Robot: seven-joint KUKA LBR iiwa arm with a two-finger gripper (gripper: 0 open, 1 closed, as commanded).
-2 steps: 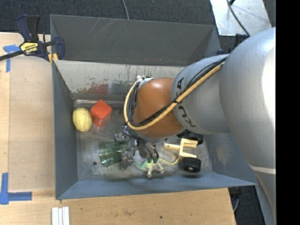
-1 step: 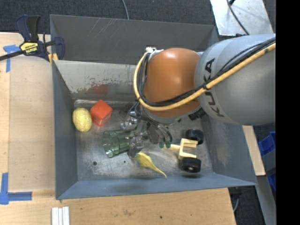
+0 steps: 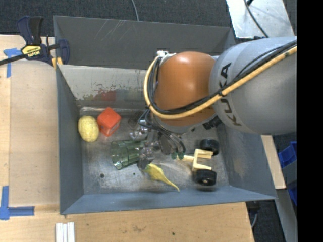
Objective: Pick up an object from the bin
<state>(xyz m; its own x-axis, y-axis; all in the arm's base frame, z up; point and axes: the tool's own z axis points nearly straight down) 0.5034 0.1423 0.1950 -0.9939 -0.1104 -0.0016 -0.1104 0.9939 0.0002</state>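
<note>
The gripper (image 3: 146, 152) hangs low at the middle of the grey metal bin (image 3: 68, 140), just over the right end of a green see-through plastic cup (image 3: 123, 154) lying on its side; whether it is open or closed I cannot tell. The cup looks light, thin-walled and slippery, likely best pinched across its rim. Just beside it lies one yellow curved banana-shaped piece (image 3: 161, 175); further left, one orange-red foam-like cube (image 3: 108, 121) and one yellow lemon-shaped toy (image 3: 88, 128); to the right, one cream toy axle with two black wheels (image 3: 203, 163)
</note>
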